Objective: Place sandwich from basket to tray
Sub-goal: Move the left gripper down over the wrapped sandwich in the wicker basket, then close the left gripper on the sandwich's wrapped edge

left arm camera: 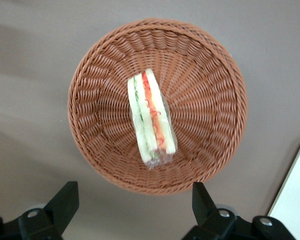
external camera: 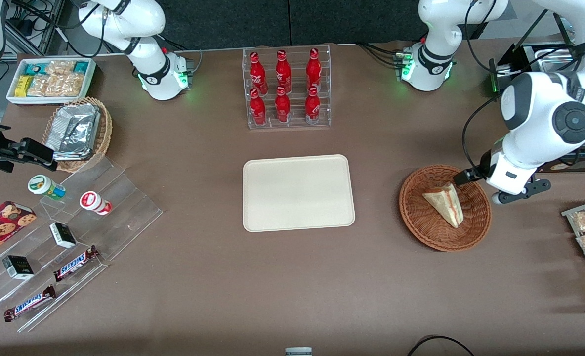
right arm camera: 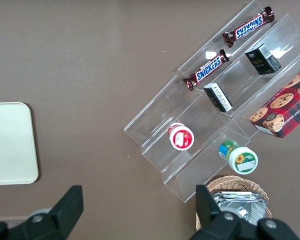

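Robot lab staged as shop, brown table (external camera: 292,277), cola bottle rack (external camera: 286,89), snack display (external camera: 50,247)

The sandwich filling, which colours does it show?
Orange-red and green stripes between pale bread, clearest in the left wrist view of the sandwich.

A woven wicker basket (left arm camera: 210,75) holds a sandwich (left arm camera: 151,118) in what looks like clear glossy wrap; a matt black gripper (left arm camera: 132,207), fingers spread, hangs above the smooth brown table (external camera: 292,277).
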`<state>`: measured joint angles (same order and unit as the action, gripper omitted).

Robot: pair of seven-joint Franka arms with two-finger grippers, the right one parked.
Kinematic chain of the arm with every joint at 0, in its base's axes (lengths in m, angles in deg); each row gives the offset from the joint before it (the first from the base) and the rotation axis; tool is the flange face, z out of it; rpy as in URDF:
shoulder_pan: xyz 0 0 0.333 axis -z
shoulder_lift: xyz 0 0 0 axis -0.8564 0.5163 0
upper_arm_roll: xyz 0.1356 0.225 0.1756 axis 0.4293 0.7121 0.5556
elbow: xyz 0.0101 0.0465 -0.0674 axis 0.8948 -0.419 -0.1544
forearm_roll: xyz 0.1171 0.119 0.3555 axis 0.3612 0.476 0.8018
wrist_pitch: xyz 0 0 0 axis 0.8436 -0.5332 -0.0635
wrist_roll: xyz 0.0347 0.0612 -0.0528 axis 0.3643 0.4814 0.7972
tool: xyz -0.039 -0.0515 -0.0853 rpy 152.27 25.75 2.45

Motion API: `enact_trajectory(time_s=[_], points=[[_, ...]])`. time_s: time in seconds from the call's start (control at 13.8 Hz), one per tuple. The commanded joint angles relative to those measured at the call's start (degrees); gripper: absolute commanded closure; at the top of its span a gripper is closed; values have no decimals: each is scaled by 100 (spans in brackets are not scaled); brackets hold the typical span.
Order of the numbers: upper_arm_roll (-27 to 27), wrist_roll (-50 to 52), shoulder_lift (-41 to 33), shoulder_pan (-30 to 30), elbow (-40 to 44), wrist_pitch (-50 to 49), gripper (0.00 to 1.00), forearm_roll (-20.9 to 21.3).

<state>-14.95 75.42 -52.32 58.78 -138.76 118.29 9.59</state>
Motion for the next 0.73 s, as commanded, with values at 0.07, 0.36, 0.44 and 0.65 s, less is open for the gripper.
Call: enact_trajectory(time_s=[0.07, 0.36, 0.44, 0.65], points=[[39, 999, 126, 76, -255, 641, 0, -18], [12, 1704, 380, 84, -519, 1353, 0, -10], [12, 1730, 485, 84, -545, 1468, 0, -27], [12, 1696, 732, 84, -607, 1609, 0, -27]])
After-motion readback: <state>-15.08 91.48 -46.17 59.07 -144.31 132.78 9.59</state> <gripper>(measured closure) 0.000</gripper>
